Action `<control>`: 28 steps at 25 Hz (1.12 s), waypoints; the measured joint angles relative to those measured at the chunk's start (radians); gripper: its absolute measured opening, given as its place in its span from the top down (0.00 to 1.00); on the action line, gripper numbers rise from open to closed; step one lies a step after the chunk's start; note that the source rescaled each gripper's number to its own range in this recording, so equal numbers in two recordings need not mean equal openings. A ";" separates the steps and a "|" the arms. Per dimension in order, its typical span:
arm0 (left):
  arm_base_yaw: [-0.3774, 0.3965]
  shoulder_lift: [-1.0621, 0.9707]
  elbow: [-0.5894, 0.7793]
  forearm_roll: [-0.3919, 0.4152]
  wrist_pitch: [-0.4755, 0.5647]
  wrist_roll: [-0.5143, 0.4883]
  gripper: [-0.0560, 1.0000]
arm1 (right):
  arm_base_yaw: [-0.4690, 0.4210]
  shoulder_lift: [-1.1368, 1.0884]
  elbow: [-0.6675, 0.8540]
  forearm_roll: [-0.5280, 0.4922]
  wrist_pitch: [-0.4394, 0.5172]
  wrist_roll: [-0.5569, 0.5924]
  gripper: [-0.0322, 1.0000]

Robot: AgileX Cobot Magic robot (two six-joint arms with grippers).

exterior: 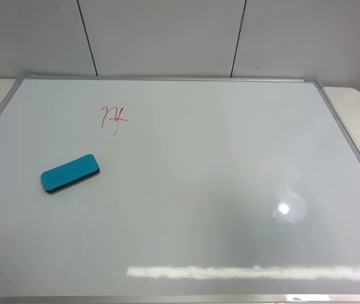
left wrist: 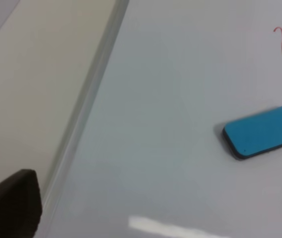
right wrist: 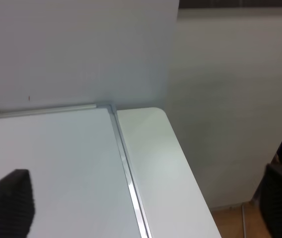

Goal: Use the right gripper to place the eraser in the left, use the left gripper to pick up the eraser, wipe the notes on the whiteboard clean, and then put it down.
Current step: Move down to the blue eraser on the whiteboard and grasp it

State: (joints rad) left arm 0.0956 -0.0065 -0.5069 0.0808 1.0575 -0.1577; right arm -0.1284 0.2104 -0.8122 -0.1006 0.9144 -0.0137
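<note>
Lying ahead of left claw [left wrist: 153, 201]: eraser [left wrist: 262, 131].

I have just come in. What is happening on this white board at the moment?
Nothing is held right now. The teal-blue oblong eraser lies flat on the left part of the large glossy white whiteboard, close to the small red marker notes, which are not yet wiped. The left gripper is open above the board, with the eraser ahead of it, untouched. The right gripper is open and empty high above the table.
</note>
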 joint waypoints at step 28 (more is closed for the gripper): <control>0.000 0.000 0.000 0.000 0.000 0.000 0.00 | 0.005 -0.214 0.258 0.134 0.310 0.006 0.00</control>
State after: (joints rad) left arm 0.0956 -0.0065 -0.5069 0.0808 1.0575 -0.1577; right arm -0.1236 -0.0033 -0.5541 0.0332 1.2246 -0.0073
